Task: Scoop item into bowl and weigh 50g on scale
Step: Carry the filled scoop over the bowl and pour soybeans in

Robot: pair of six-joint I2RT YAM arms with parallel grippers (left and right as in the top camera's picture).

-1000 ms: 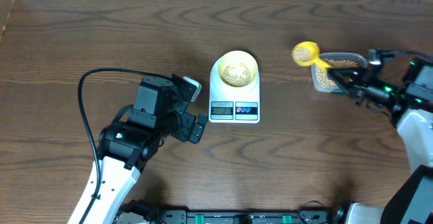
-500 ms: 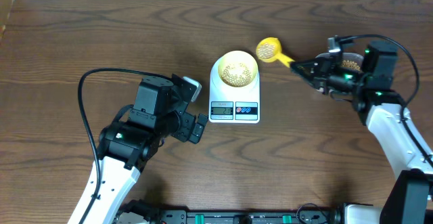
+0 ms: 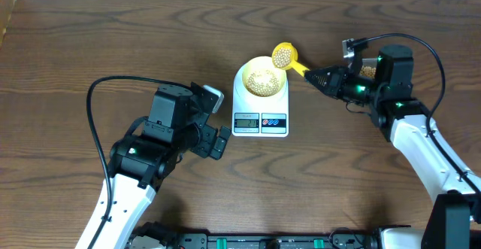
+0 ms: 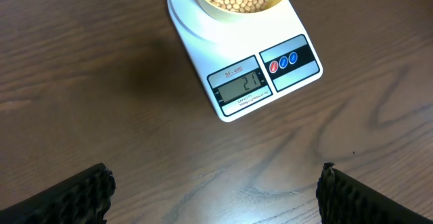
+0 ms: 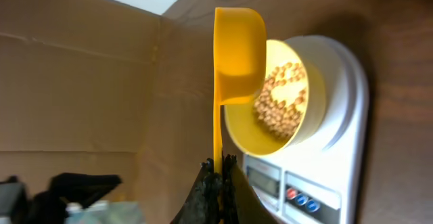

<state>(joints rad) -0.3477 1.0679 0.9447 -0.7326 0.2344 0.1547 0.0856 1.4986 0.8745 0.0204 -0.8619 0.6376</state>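
The pale yellow bowl (image 3: 261, 77) sits on the white scale (image 3: 260, 119) and holds tan beans (image 3: 261, 81). The scale's display (image 4: 242, 88) reads 21. My right gripper (image 3: 322, 77) is shut on the handle of a bright yellow scoop (image 3: 284, 55), whose cup holds beans at the bowl's upper right rim. In the right wrist view the scoop (image 5: 237, 55) hangs over the bowl (image 5: 284, 105). My left gripper (image 3: 216, 132) is open and empty, just left of the scale; its fingers show at the bottom corners of its wrist view (image 4: 216, 197).
A clear tub of beans (image 3: 370, 70) stands behind my right arm, mostly hidden by it. A black cable loops over the table at the left (image 3: 98, 106).
My right gripper has carried the scoop of beans leftward from the tub to the bowl's rim. The left arm has not moved.
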